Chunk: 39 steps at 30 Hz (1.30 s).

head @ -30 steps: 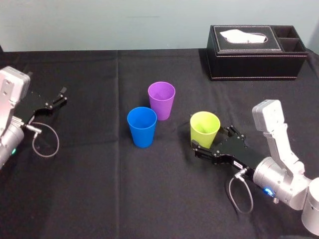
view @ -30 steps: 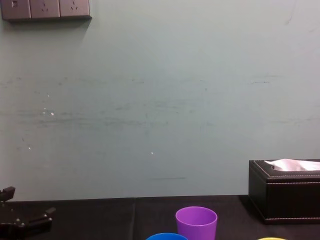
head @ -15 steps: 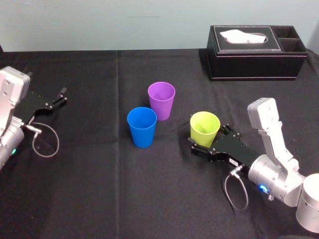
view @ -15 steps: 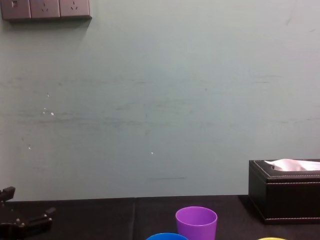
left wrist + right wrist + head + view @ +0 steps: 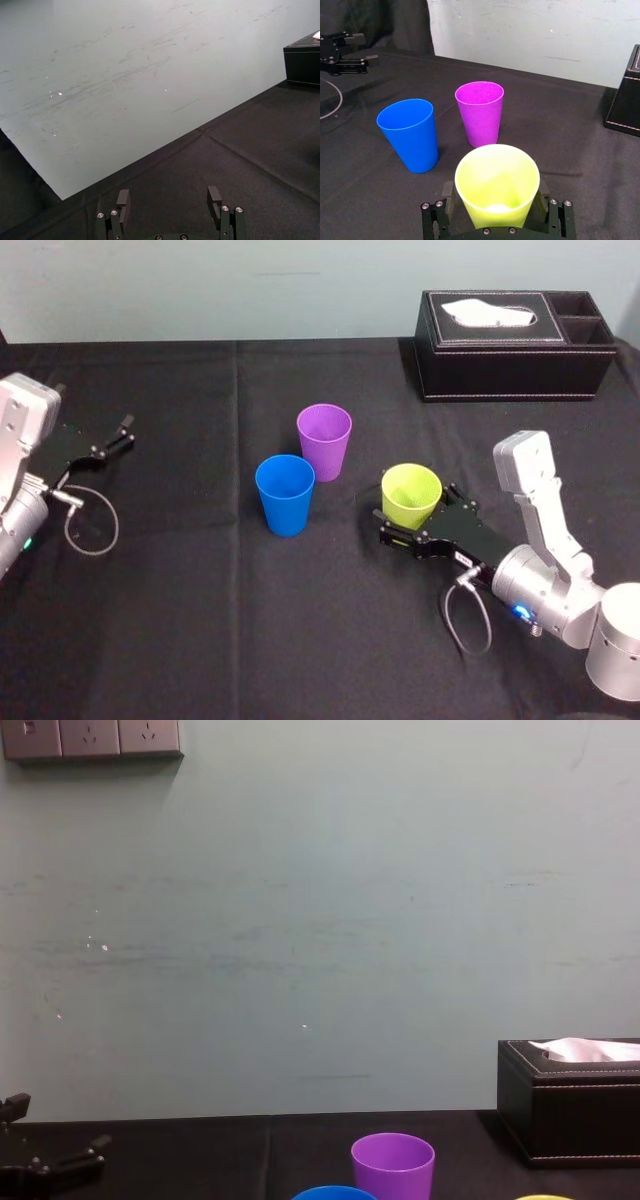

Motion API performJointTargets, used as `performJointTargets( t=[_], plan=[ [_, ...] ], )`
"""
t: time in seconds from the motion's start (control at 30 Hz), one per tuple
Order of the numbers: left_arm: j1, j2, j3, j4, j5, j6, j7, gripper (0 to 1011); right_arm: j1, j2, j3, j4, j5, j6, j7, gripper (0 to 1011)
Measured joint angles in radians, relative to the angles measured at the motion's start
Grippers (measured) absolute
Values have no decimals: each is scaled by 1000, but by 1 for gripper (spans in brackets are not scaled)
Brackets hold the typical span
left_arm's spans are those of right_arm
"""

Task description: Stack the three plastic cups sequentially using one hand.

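Note:
Three plastic cups stand upright on the black cloth: a purple cup [image 5: 324,440], a blue cup [image 5: 285,493] in front of it to the left, and a yellow-green cup [image 5: 411,495] to the right. My right gripper [image 5: 418,515] is open and low on the cloth, with one finger on each side of the yellow-green cup's lower part. From the right wrist, the yellow-green cup [image 5: 496,185] sits between the fingers of the right gripper [image 5: 495,192], with the blue cup [image 5: 410,134] and purple cup [image 5: 480,112] beyond. My left gripper [image 5: 122,435] is parked at the far left, open and holding nothing.
A black tissue box [image 5: 515,345] with side compartments stands at the back right of the table. A cable loop [image 5: 90,525] lies beside the left arm. The pale wall rises just behind the table's far edge.
My right gripper has slid a little forward and leftward, so its fingers reach further along the yellow-green cup. The cups and the left arm have not moved.

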Motion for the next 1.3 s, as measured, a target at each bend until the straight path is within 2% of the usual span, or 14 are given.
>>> performJointTargets(
  t=[0.4, 0.8, 1.3],
  plan=[
    [0, 0, 0, 0, 0, 0, 0, 1010, 1, -1, -1, 1, -1, -1, 2, 998],
    [0, 0, 0, 0, 0, 0, 0, 1010, 0, 0, -1, 0, 0, -1, 1, 746],
    [0, 0, 0, 0, 0, 0, 0, 1010, -1, 2, 5, -5, 12, 3, 7, 732]
  ],
)
